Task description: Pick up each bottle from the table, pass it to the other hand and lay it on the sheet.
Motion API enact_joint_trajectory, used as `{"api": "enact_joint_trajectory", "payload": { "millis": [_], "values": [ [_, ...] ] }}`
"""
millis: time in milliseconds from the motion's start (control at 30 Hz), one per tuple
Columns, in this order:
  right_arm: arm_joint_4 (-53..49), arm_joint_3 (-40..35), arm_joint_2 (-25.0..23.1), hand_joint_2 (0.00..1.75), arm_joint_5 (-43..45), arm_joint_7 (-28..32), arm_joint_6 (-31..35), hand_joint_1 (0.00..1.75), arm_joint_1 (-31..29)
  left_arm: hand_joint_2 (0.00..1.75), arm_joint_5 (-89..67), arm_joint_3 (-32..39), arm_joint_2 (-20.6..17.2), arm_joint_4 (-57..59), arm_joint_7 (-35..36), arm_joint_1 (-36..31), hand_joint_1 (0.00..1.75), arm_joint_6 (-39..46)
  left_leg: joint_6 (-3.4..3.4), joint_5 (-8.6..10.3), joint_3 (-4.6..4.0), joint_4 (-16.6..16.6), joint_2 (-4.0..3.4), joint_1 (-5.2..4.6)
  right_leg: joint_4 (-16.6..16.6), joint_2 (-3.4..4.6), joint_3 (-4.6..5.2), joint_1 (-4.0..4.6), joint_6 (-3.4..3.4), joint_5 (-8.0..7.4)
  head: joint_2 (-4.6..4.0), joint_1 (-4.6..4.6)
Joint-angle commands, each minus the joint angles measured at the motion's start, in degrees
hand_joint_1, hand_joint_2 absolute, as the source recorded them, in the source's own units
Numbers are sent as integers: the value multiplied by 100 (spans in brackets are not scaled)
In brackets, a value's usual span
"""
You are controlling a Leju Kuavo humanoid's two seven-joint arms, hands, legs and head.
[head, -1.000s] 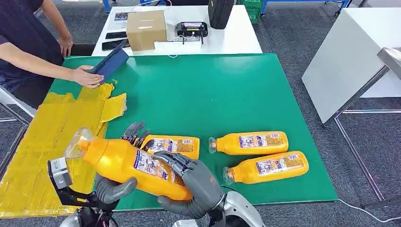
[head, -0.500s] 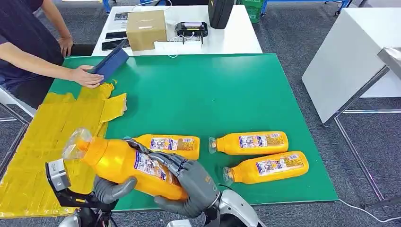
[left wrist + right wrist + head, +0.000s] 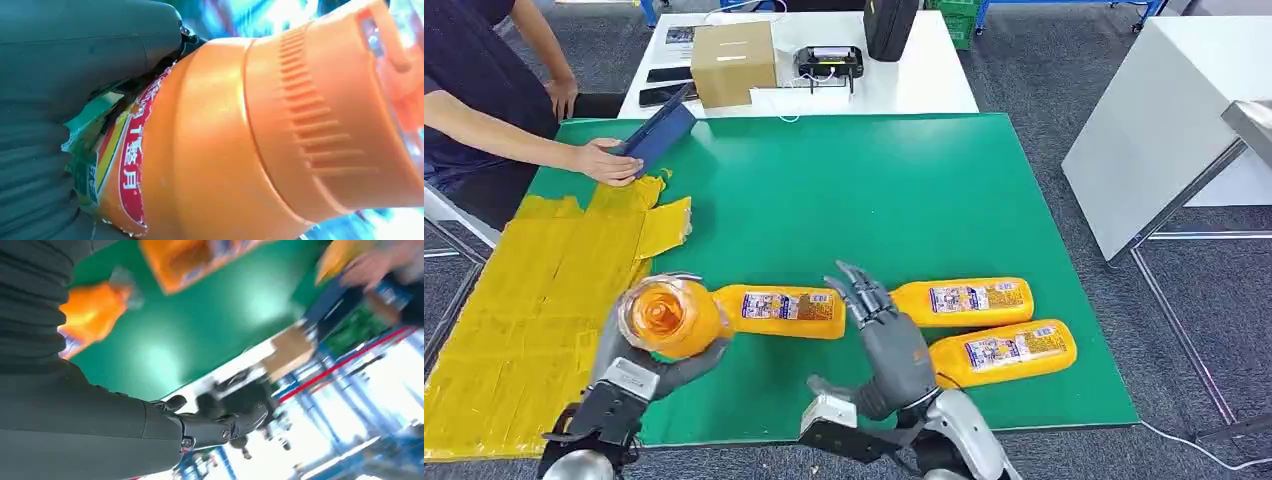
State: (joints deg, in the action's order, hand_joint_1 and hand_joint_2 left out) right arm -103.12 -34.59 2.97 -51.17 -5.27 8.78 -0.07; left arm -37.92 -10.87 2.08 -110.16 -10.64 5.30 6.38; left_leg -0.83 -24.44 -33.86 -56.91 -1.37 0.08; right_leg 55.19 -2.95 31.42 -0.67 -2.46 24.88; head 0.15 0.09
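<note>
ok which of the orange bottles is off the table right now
The bottle held in the left hand, cap toward the camera; the other three lie flat on the green mat.

**Workroom around the green tabletop**

Grey carpet floor (image 3: 1064,70) all round. Green tabletop (image 3: 874,200) in the middle, butted against a white table (image 3: 924,85) at the far side carrying a cardboard box (image 3: 733,62), a small black device (image 3: 828,62) and a black bag (image 3: 890,25). White angled table (image 3: 1164,110) off to the right. Seated person (image 3: 474,90) at the left edge, one hand on a blue folder (image 3: 659,135).
</note>
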Motion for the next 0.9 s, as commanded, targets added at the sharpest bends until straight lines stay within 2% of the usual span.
{"api": "enact_joint_trajectory", "payload": {
  "millis": [33,167,267,300,433,567,700,900],
  "values": [
    [396,1119,295,0,104,-181,-698,0,-554,175,-2121,675,-463,679,187,-487,175,561,4,1,15,6,3,2,-5,23,-14,0,7,-3,0,0],
    [408,1118,252,0,114,-151,-698,0,-514,175,-2133,668,-446,699,174,-479,175,585,4,1,13,6,6,0,-4,16,-12,-2,6,0,0,-2],
    [774,1137,367,0,91,-286,-908,0,-758,175,-3291,546,-1065,1122,675,-672,175,577,4,0,13,5,4,1,-4,16,-12,-1,5,0,0,0],
    [1068,1181,361,175,199,-322,-1006,0,-931,175,-3763,525,-1316,1471,868,-848,175,563,8,-2,22,6,6,3,-4,26,-21,0,10,2,0,0],
    [2051,1213,225,175,701,-323,-1312,0,-1531,175,-3984,370,-1860,2793,1128,-1551,175,-47,10,11,22,13,4,4,-8,26,-19,2,13,-10,0,-2],
    [2585,1085,97,175,880,-365,-1340,0,-1986,175,-3816,82,-2154,3693,1106,-2052,175,-462,13,21,9,8,3,5,0,17,0,5,24,-19,0,-2],
    [2573,1030,86,175,896,-372,-1340,0,-2021,175,-3760,25,-2210,3735,1074,-2040,175,-509,19,29,7,3,1,5,11,20,1,4,20,-16,0,0],
    [2952,757,-52,175,916,-413,-1374,0,-2327,175,-3408,-360,-2485,4137,732,-2128,175,-866,22,26,2,3,-2,5,14,30,3,3,22,-14,0,2]
  ]
}}
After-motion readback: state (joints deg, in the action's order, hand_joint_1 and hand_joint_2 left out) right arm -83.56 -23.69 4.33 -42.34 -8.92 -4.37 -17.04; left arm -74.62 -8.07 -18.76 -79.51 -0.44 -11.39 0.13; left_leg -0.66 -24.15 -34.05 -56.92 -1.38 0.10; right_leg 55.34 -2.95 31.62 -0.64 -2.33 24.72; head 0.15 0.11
